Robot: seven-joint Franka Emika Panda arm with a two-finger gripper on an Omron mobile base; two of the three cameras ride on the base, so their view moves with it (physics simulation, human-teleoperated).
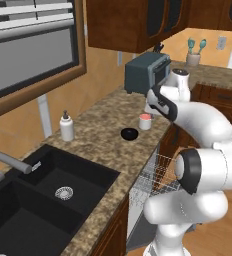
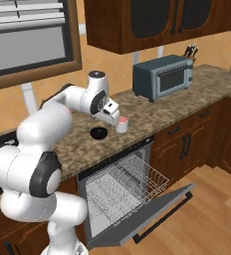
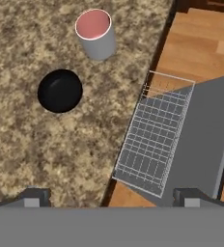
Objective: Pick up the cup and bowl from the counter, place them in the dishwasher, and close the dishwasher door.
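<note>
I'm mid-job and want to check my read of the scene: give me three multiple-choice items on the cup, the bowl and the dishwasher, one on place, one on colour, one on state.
1. Where does the cup stand?
A. In the sink
B. On the counter, beside the bowl
C. In the rack

2. What colour is the bowl?
A. Black
B. White
C. Green

3. How is the dishwasher door?
A. Shut
B. Taken off
C. Swung down, open, with the rack pulled out

Answers:
1. B: the hand view shows cup and bowl apart on the granite.
2. A: it is a black disc in every view.
3. C: the right base view shows the grey panel lowered under the wire rack.
</note>
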